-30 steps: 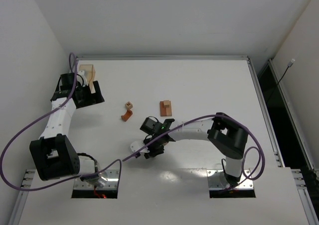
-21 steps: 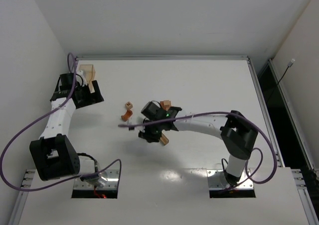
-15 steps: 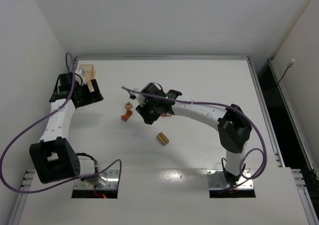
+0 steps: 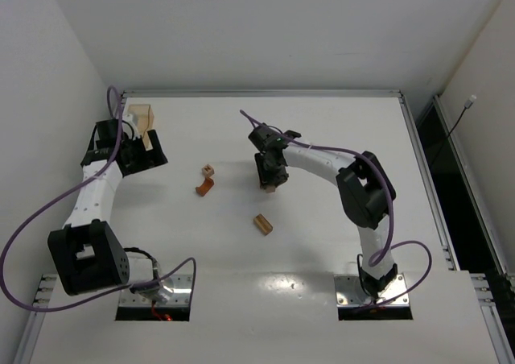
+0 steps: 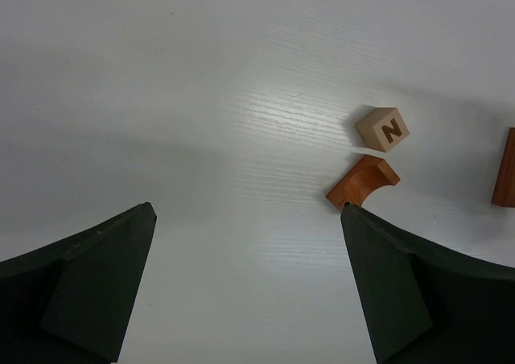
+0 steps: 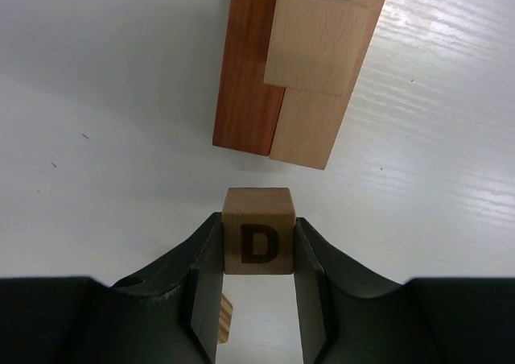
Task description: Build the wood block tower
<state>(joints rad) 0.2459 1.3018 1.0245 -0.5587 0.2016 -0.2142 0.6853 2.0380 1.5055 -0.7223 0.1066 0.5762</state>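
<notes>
My right gripper [image 6: 257, 243] is shut on a tan cube printed with a D [image 6: 257, 231]. It holds the cube just short of a low stack: a reddish-brown bar [image 6: 245, 66] beside a tan bar [image 6: 310, 126], with a tan square block [image 6: 318, 42] on top. In the top view this gripper [image 4: 269, 179] hangs over that stack and hides most of it. A tan cube marked N [image 5: 383, 129] and a reddish-brown arch [image 5: 362, 181] lie left of the stack. My left gripper [image 5: 245, 211] is open and empty, at the far left [image 4: 149, 150].
A small tan-and-brown block [image 4: 263, 224] lies alone nearer the arm bases. A translucent amber box [image 4: 138, 114] stands at the far left corner behind my left gripper. The N cube [image 4: 208, 170] and arch [image 4: 203, 188] lie between the two grippers.
My right arm has swung from the near middle of the table out to the stack, carrying the D cube. The small block near the bases came into view. The left arm has stayed put.
</notes>
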